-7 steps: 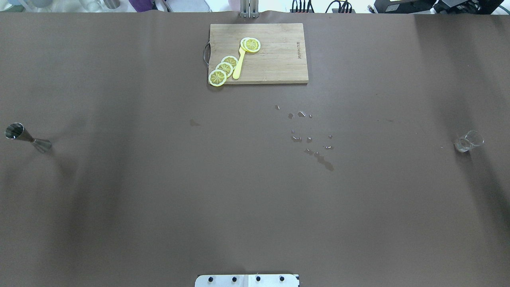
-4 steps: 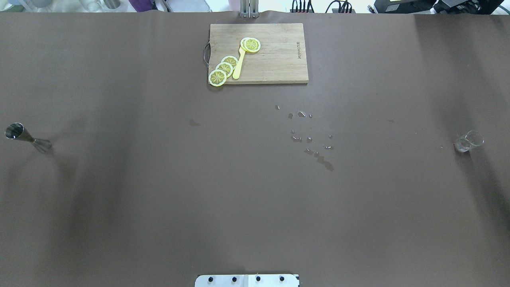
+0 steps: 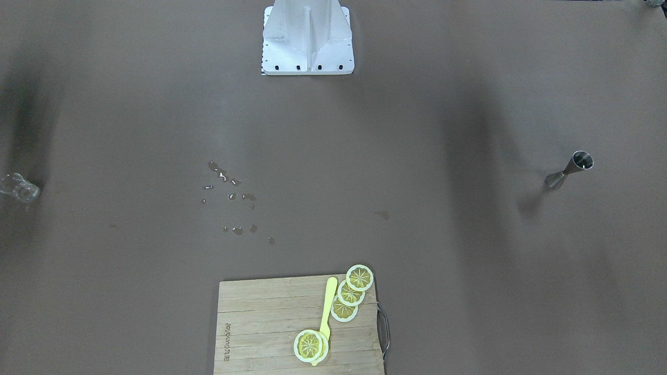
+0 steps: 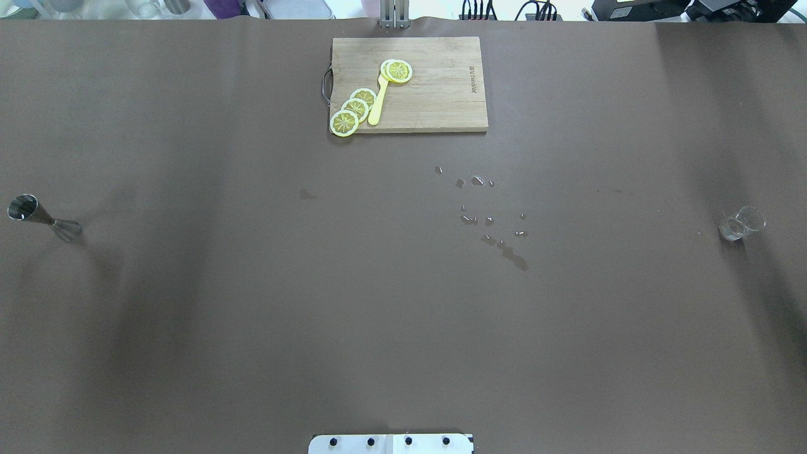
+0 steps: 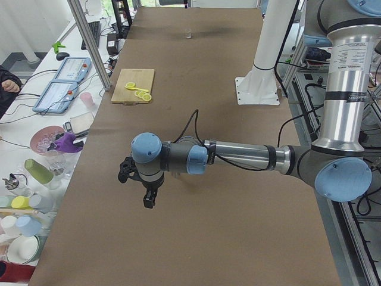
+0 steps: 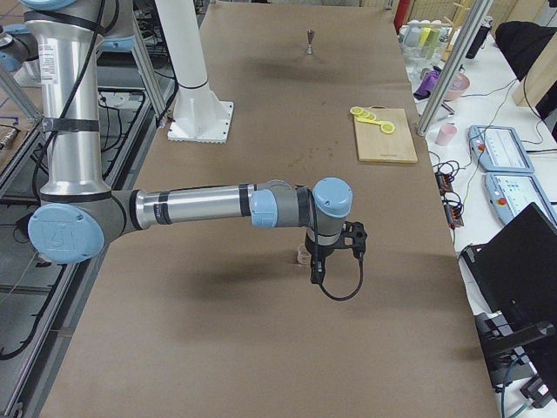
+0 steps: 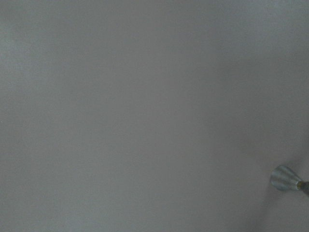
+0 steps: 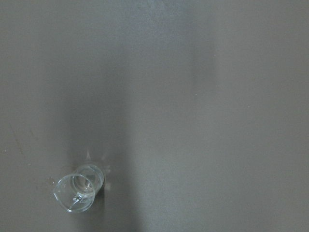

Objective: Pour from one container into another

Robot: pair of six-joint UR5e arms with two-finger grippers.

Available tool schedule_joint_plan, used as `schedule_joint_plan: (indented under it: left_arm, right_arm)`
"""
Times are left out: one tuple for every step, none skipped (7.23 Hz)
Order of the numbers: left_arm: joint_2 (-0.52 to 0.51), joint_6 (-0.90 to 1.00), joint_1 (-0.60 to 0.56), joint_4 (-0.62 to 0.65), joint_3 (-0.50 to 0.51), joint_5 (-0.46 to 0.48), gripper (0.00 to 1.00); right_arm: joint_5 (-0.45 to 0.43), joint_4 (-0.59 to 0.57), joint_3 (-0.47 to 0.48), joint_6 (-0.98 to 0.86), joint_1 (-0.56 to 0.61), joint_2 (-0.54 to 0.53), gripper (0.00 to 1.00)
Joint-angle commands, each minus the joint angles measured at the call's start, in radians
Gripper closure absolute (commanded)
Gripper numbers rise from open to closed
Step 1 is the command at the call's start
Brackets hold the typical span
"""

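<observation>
A small steel jigger (image 4: 41, 217) stands upright at the table's far left edge, also seen as the jigger (image 3: 570, 169) and, at the lower right of the left wrist view, the jigger (image 7: 287, 180). A small clear glass beaker (image 4: 741, 224) stands at the far right, shown from above as the beaker (image 8: 79, 191). My left gripper (image 5: 147, 199) hangs above the table near the jigger's end. My right gripper (image 6: 316, 272) hovers just beside the beaker (image 6: 301, 254). Both grippers show only in the side views, and both are open.
A wooden cutting board (image 4: 441, 94) with lemon slices (image 4: 353, 110) and a yellow knife (image 4: 378, 104) lies at the far middle. Spilled droplets (image 4: 492, 217) dot the brown cloth right of centre. The robot base (image 4: 391, 443) sits at the near edge.
</observation>
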Motion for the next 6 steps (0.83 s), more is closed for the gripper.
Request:
schedule_joint_plan:
  left_arm:
    - [-0.002,-0.003,0.000,0.001,-0.003,0.001,0.02]
    - [-0.008,-0.004,0.000,0.001,-0.005,0.001,0.02]
    - [-0.015,-0.023,0.000,0.001,-0.017,0.000,0.02]
    - [-0.015,-0.059,0.000,0.001,-0.040,-0.003,0.02]
    - [-0.017,-0.066,0.000,0.001,-0.045,-0.003,0.02]
    - [-0.019,-0.101,0.000,0.001,-0.048,-0.003,0.02]
  right_arm:
    - [0.000,0.000,-0.006,-0.001,-0.001,-0.002,0.00]
    - [0.000,0.000,-0.006,-0.002,-0.001,-0.002,0.00]
    - [0.000,0.002,-0.002,-0.004,-0.001,0.000,0.00]
    - [0.003,0.002,0.003,-0.004,-0.001,0.002,0.00]
    - [0.009,0.012,0.016,-0.014,-0.004,0.002,0.00]
    - [0.011,0.106,-0.003,-0.019,-0.009,-0.015,0.00]
